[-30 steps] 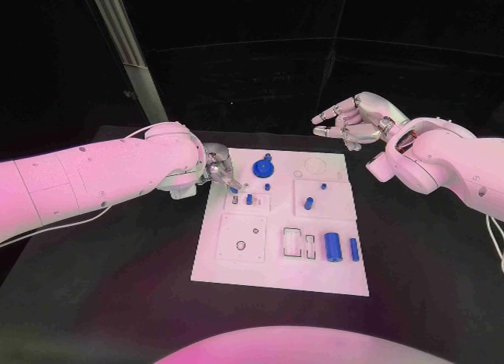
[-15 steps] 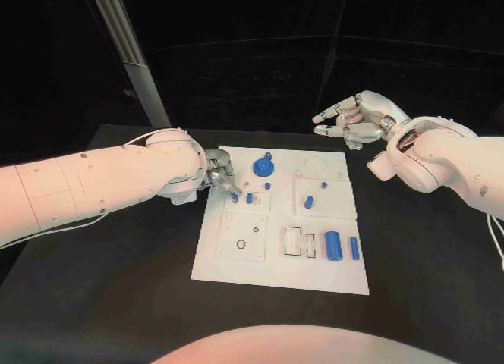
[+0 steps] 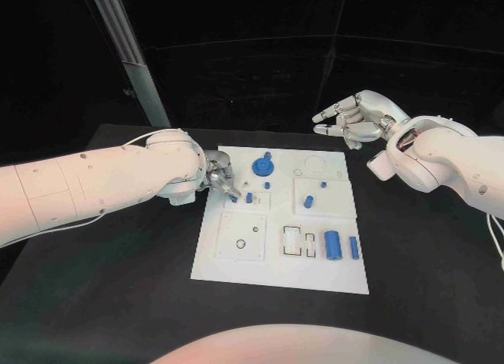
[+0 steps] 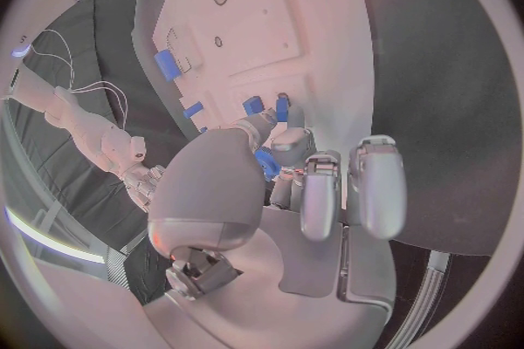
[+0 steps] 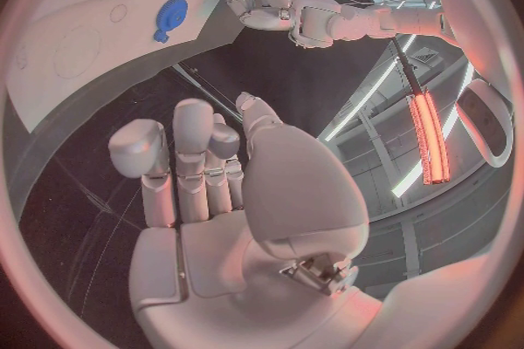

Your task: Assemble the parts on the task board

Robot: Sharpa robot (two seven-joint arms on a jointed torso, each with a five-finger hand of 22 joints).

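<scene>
The white task board lies in the middle of the table. My left hand hovers over its upper-left corner and pinches a small blue part between thumb and fingers. Just below the fingertips, two short blue pegs stand in a small oblong plate. A round blue part lies near the far edge. A blue cylinder and a thinner blue pin lie at the lower right. My right hand hangs raised beyond the board's far right corner, fingers apart, holding nothing.
Two more small blue pieces sit on the board's right half, near a round recess. A square plate with holes and rectangular slots occupy the near half. A pale pole rises behind the table's left side.
My left arm has shifted slightly, its hand staying over the board's upper-left corner with the blue part. The right hand has not moved.
</scene>
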